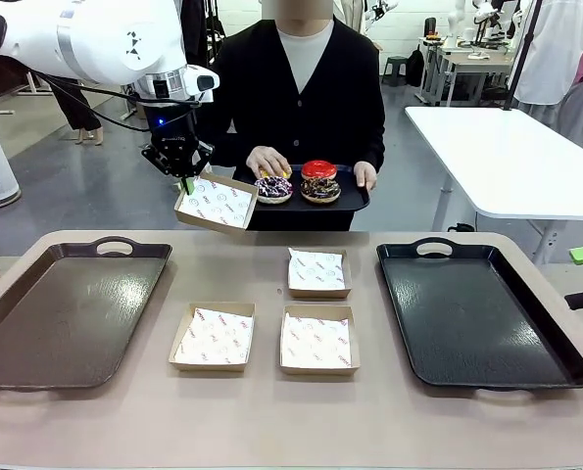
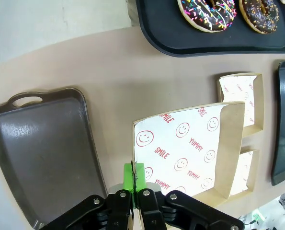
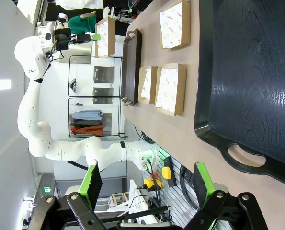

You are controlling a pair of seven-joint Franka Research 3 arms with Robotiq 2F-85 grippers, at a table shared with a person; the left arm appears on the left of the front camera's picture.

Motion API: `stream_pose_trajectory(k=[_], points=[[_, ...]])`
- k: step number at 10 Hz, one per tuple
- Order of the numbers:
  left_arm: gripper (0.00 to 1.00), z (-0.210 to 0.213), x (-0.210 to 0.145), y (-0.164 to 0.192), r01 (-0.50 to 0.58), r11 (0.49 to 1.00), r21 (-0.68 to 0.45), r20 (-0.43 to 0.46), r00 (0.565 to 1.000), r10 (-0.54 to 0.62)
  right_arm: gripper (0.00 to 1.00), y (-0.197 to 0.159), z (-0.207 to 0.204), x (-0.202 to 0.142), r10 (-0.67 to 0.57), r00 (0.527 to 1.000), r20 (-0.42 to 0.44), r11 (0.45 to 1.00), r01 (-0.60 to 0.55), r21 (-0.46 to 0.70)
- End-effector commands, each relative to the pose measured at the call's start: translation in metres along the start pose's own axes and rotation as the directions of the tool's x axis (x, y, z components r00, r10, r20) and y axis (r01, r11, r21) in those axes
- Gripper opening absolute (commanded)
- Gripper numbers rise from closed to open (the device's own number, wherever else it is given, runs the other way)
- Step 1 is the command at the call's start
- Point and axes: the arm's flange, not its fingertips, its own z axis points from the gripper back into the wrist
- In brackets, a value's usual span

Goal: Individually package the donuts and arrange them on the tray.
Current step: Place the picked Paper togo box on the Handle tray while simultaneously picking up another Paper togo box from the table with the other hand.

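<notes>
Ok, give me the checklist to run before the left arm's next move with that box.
1. Grip: the left gripper is shut on one edge of the held box: ok.
2. Box contents: the printed liner is in place and there is no donut inside: ok.
3. Box level: it looks slightly tilted in the front view: cannot tell.
4. Donuts ready: they sit on the small tray the person holds beside the box: ok.
5. Path to them: the person's hand rests among them: not ok.
6. Right gripper: open, holding nothing, near the right tray handle: ok.
</notes>
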Motion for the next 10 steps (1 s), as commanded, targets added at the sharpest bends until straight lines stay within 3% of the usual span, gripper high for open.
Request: stream_pose_trajectory(k=[1,10], points=[[0.0,0.0027,-0.0011,0.0028,0.003,1.0,0.001,0.004,1.0,-0.003,1.0,0.0017,0.0006,0.0017,0.0,1.0,0.006,1.0,0.0,0.015],[0.0,0.0027,-0.0011,0.0028,0.003,1.0,0.001,0.004,1.0,-0.003,1.0,0.0017,0.0006,0.0017,0.0,1.0,0.006,1.0,0.0,0.015]])
